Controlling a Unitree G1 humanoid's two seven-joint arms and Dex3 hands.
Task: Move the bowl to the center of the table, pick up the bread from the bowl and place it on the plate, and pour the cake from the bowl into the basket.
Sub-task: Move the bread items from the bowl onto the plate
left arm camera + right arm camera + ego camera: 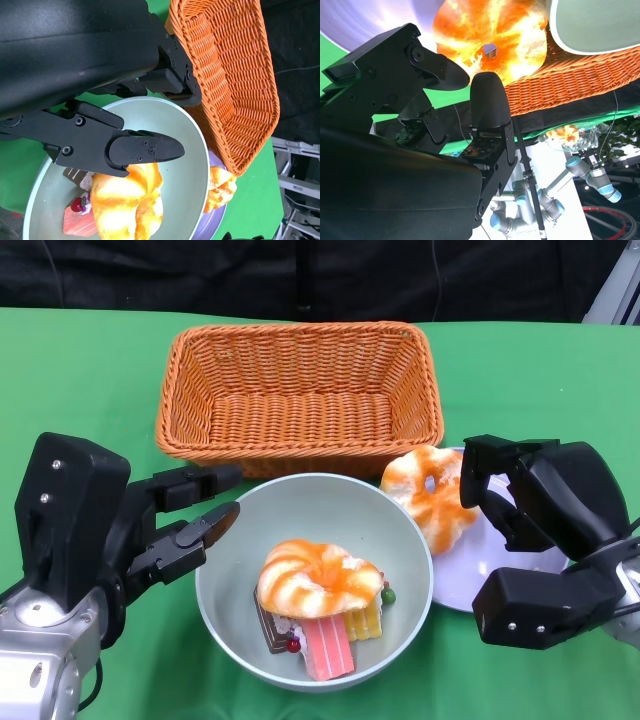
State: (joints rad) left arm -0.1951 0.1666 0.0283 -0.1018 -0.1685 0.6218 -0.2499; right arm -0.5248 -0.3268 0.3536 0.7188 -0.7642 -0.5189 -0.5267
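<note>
The pale green bowl [310, 508] stands in the middle of the table and holds an orange-and-white bread ring [318, 578] on top of cake pieces [326, 642]. A second bread ring [432, 490] lies on the left edge of the light purple plate [462, 580], right of the bowl. My right hand [540, 510] is beside that bread with its fingers [490, 100] nearly closed, holding nothing. My left hand [160, 530] is at the bowl's left rim, fingers spread; one fingertip [150, 150] reaches over the bowl [187, 150] without gripping it.
The woven orange basket [300, 390] stands with nothing in it just behind the bowl and plate, its front wall close to both. Green cloth covers the table. Beyond the table, the right wrist view shows another robot arm [580, 175].
</note>
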